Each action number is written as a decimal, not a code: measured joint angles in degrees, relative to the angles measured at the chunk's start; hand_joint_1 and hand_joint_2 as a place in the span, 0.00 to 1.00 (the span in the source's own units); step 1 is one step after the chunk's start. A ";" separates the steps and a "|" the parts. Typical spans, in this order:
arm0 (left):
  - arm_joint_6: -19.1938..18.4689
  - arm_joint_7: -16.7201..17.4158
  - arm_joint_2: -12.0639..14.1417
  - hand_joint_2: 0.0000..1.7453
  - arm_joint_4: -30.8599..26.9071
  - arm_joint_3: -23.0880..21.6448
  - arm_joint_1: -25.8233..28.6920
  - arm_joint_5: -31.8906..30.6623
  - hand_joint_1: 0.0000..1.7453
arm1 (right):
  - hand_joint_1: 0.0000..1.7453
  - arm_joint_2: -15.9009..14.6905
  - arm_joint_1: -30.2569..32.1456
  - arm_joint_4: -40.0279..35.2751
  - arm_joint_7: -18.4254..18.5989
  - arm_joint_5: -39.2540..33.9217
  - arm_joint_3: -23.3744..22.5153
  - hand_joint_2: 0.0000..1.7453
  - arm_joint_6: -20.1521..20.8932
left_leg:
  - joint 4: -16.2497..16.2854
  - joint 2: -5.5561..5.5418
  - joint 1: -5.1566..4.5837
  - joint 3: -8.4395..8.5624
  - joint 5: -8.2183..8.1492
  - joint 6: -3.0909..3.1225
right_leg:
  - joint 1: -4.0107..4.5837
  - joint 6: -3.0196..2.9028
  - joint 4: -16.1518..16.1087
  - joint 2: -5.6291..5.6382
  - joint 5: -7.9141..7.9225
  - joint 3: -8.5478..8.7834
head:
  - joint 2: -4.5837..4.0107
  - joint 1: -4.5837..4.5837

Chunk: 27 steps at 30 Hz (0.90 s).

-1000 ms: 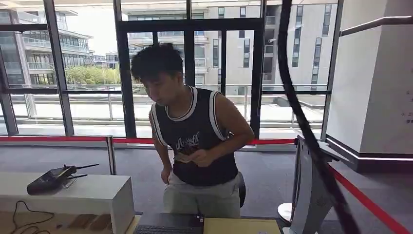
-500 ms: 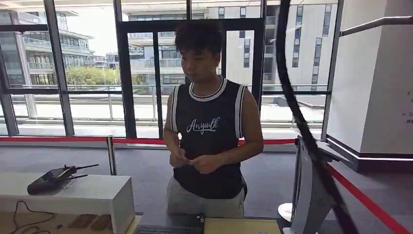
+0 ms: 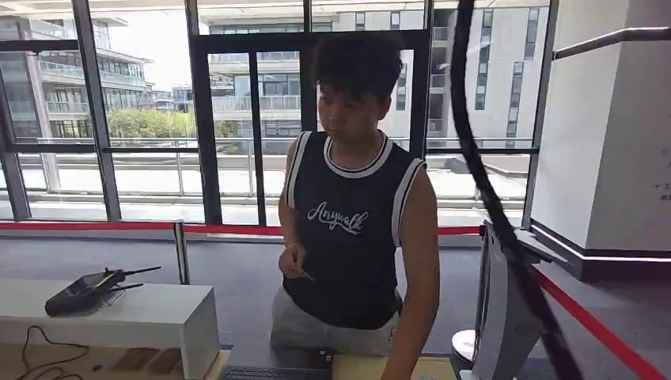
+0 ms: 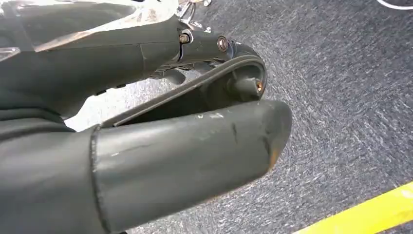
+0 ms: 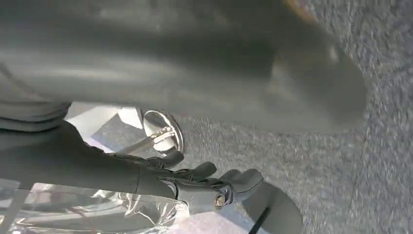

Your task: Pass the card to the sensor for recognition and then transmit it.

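While the card (image 3: 305, 275) is pinched in the person's hand (image 3: 293, 262) beyond the counter's far edge (image 3: 119, 315), the left hand (image 4: 146, 146) and right hand (image 5: 195, 185) are hung over carpet, nothing held, fingers loosely apart. Handover could be missed if reach is mistimed.

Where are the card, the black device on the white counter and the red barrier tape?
card (image 3: 304, 275), head view, its edge below the person's fingers
black device (image 3: 83, 291), head view, its body
red barrier tape (image 3: 87, 226), head view, left stretch
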 joint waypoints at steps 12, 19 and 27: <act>0.20 -0.02 0.09 0.00 0.00 -1.07 -0.01 0.11 0.00 | 0.00 0.79 0.53 0.35 1.82 -2.60 -0.15 1.00 7.43 | 0.00 0.00 0.00 0.01 0.00 0.00 | 0.00 0.00 0.00 0.00 0.00 0.00 | 0.00 0.02; -0.24 -1.69 0.31 1.00 0.00 -1.12 -0.01 1.11 0.00 | 0.00 1.29 0.51 0.57 1.75 -6.23 -1.88 1.00 11.57 | 0.00 0.00 0.00 0.01 0.00 0.00 | 0.00 0.00 0.00 0.00 0.00 0.01 | 0.00 0.02; -1.25 -3.85 0.42 1.00 0.00 -1.42 0.00 0.72 0.00 | 0.00 1.75 0.15 0.61 1.09 -9.43 -4.22 1.00 13.86 | 0.00 0.00 0.00 0.01 0.00 0.00 | 0.00 0.00 0.00 0.00 0.00 0.02 | 0.00 0.04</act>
